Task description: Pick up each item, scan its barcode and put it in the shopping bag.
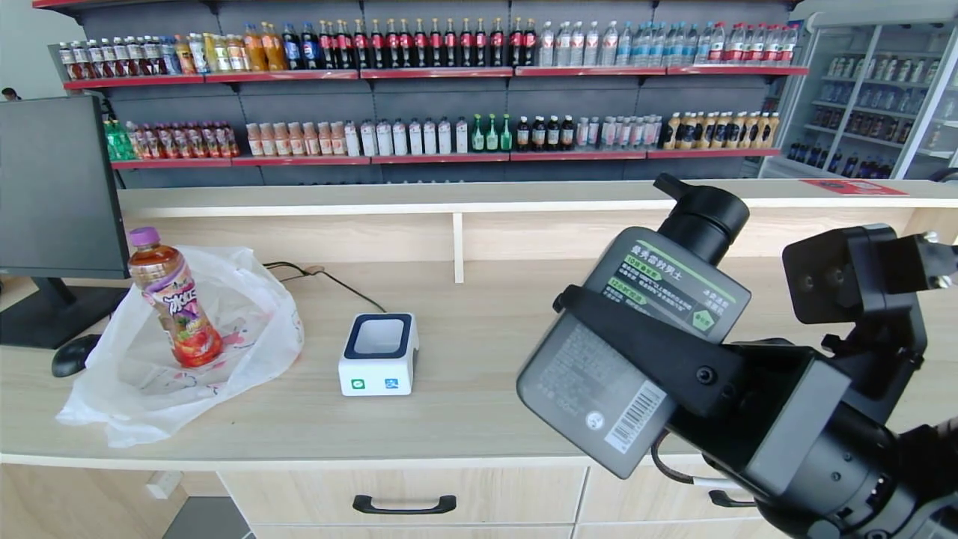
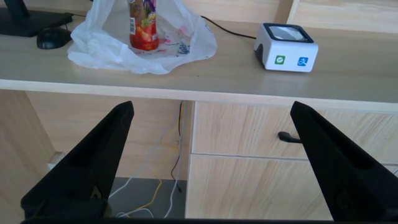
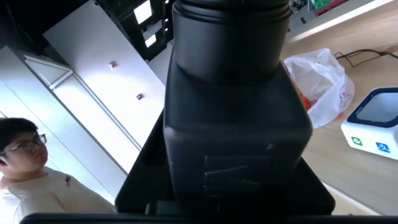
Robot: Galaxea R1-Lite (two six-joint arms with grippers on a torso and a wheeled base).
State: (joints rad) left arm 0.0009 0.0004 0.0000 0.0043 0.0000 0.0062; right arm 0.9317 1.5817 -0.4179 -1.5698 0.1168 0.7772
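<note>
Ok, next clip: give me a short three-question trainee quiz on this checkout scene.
1. True or false: the tea bottle stands upright in the shopping bag.
2. What does the right gripper hold? A) a drink can B) a dark pump bottle C) nothing
3. Fill in: the left gripper is ____ (open or shut).
Key: 1 true; 2 B; 3 open.

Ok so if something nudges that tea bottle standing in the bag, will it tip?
Probably: the tea bottle is tall, narrow and upright. Once down, its round body would likely roll. The thin shopping bag looks floppy, offering little support.
</note>
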